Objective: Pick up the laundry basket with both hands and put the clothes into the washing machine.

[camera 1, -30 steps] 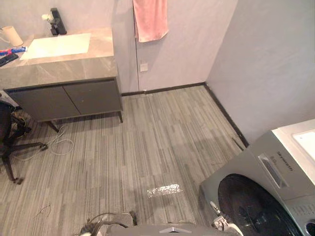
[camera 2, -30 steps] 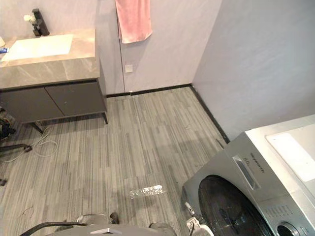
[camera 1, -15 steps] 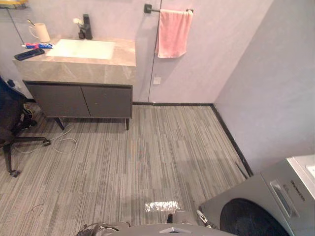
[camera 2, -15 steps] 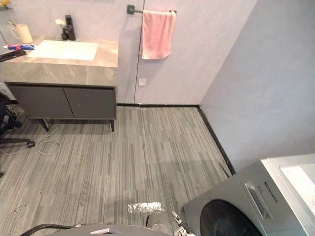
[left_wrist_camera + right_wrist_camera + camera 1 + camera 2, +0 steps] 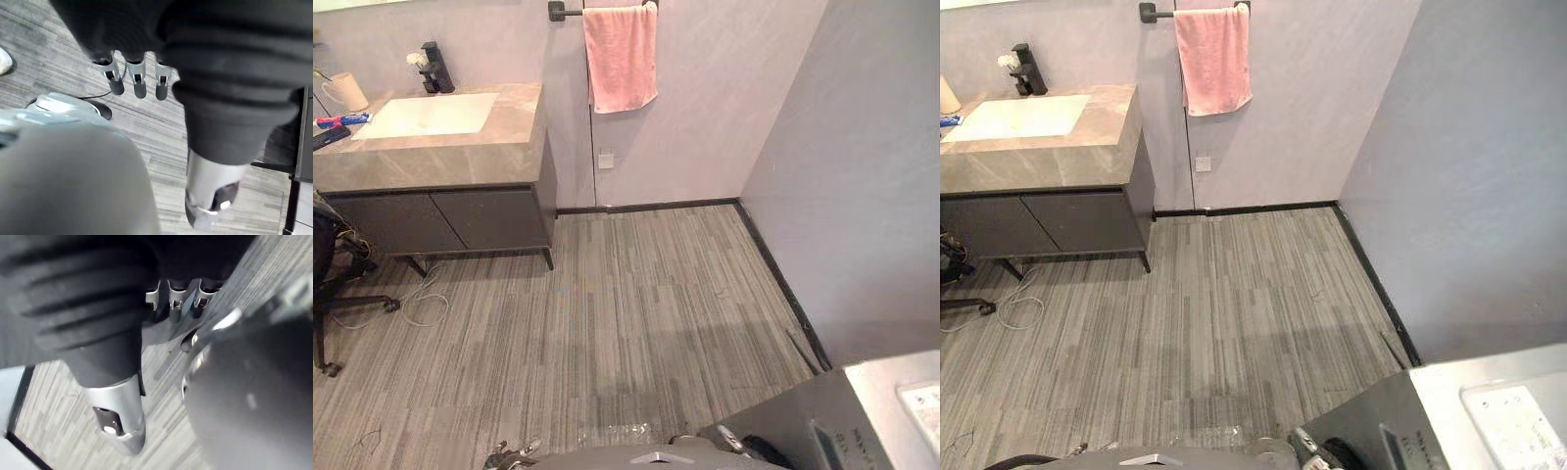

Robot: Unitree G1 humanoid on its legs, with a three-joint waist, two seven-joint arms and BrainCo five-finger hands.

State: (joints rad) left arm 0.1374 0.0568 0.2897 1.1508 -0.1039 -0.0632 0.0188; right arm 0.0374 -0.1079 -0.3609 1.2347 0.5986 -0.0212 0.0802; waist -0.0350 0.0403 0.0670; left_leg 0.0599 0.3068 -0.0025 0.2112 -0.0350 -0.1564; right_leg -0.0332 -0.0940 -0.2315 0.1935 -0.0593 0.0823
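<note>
Both eyes on our head look down on one floor (image 5: 636,313) and washing machine (image 5: 891,392). Our wrist cameras look closely along the left hand (image 5: 139,83) and the right hand (image 5: 175,303).

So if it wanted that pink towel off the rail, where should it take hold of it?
Probably the loose lower part of the pink towel, pinched from the front: the wall sits right behind it, so that is the open side. It hangs flat over the dark rail, so pulling up and outward should slide it off.

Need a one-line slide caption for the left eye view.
Head-camera view of a bathroom: pink towel hanging on the wall, sink vanity at left, washing machine corner at lower right.
</note>
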